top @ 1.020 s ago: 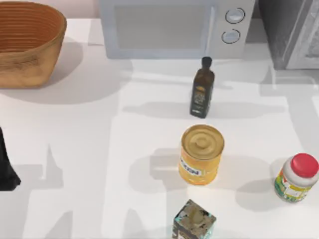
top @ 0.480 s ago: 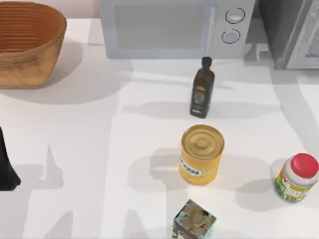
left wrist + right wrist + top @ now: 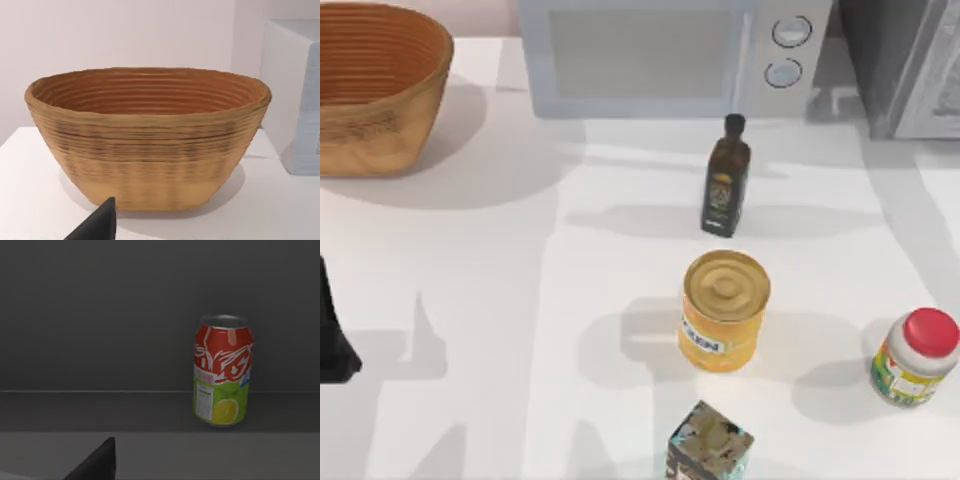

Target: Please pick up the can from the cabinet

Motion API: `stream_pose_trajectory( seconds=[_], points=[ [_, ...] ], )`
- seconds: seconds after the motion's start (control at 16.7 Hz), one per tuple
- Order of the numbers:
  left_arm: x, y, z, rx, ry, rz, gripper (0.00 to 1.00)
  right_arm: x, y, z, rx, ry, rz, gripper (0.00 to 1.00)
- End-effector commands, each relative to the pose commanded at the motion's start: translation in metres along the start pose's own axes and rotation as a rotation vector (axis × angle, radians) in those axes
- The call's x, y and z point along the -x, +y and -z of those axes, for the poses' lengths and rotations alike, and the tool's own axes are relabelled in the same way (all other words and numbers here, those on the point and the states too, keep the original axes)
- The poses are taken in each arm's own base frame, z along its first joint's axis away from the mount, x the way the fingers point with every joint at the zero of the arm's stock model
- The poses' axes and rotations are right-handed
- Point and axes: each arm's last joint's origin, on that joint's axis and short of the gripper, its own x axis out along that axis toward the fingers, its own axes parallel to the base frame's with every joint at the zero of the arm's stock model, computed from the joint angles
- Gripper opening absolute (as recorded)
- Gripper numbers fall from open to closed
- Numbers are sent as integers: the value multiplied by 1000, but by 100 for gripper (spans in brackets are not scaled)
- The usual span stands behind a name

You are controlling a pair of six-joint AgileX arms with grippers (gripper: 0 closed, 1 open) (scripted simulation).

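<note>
Straight ahead of the right gripper [image 3: 98, 464], of which one dark wedge-shaped tip juts into the right wrist view, the can [image 3: 223, 371] stands upright on a shelf inside the cabinet [image 3: 100, 315]. It sits well apart from that tip, farther in and off to one side, near the back wall. Nothing touches it. Whether this gripper is released or clenched cannot be told.

The can is a slim aluminium drinks cylinder with a dull silver rim, a glossy red upper band with white lettering, and a green lower half printed with a yellow citrus fruit and a white panel. The cabinet interior is matte dark grey, flat-walled, with a smooth shelf edge; from above, its grey body [image 3: 905, 60] stands at the counter's [image 3: 470, 260] far right corner.

At the counter's left edge the left gripper [image 3: 334, 335] is parked, facing a ribbed woven basket [image 3: 147, 137]; its state cannot be told either.

On the smooth white counter stand a squat yellow tin [image 3: 723, 311] with a ridged gold lid, a dark glass bottle [image 3: 725, 189], a red-capped jar [image 3: 914, 357], a small patterned box [image 3: 710, 442] and a white microwave [image 3: 670, 55].
</note>
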Motion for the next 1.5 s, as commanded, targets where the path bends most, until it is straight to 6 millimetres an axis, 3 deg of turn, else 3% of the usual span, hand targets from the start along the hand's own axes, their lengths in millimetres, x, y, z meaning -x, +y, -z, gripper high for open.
stream_pose_trajectory(
  seconds=[0.3, 0.42, 0.78, 1.26, 1.5],
  points=[
    [0, 0, 0, 0, 0, 0, 100, -66, -2, 21, 4, 8, 3, 100],
    [0, 0, 0, 0, 0, 0, 100, -81, -5, 26, 4, 3, 4, 100],
    [0, 0, 0, 0, 0, 0, 100, -86, -4, 28, 4, 5, 3, 100],
    [0, 0, 0, 0, 0, 0, 100, -135, -5, 26, 4, 2, 5, 100],
    [0, 0, 0, 0, 0, 0, 100, -144, -5, 28, 4, 2, 5, 100]
  ],
)
